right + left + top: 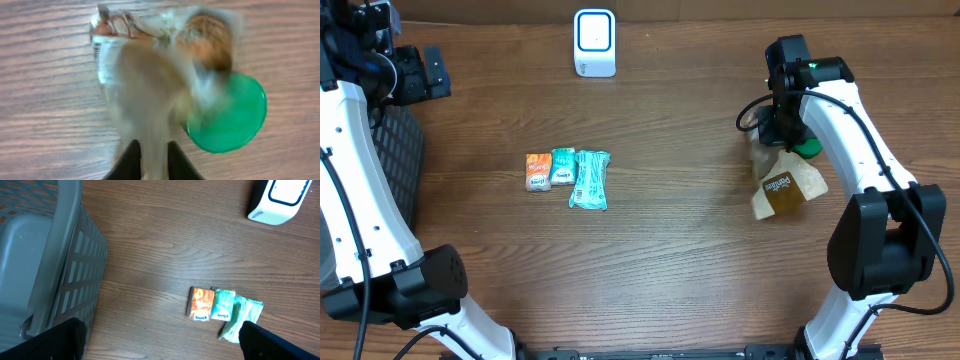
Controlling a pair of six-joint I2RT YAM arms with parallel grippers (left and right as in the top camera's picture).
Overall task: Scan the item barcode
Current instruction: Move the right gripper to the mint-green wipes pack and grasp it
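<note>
L gripper (160, 326) wide open | R gripper (152, 146) jaws narrow, state unclear

Light: bright and even, from overhead. Shadows under the arms on the bench (680, 260) are soft and faint. Slight sheen on the wood mid-bench. White scanner (594, 42) bright, detail kept. Overhead and left wrist views sharp. Right wrist view: pouch (150, 100) smeared by motion blur, print unreadable; green disc (235, 120) soft-edged; wood grain blurred.
</note>
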